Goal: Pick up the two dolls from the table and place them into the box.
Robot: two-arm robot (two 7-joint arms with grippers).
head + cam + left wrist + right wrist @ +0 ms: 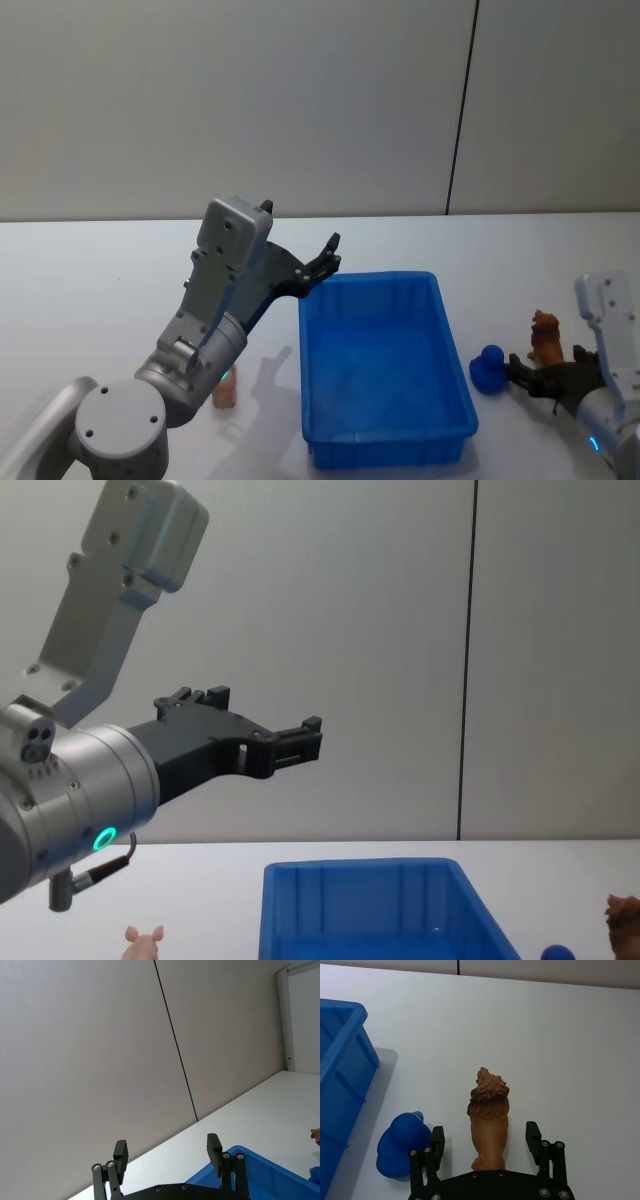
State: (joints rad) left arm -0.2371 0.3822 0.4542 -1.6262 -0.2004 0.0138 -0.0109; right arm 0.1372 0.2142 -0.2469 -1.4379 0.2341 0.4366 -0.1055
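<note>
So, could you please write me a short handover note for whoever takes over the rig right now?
Left gripper: open, empty, raised above the table near the box's far left corner.
Right gripper: open, low on the table to the right of the box, straddling the brown doll, not yet closed.
Blue doll: on the table between the right gripper and the box.
Done: nothing; the box is empty.
Left: grasp the brown doll and put it in the box, then the blue one. Leave the pink pig, left of the box.
</note>
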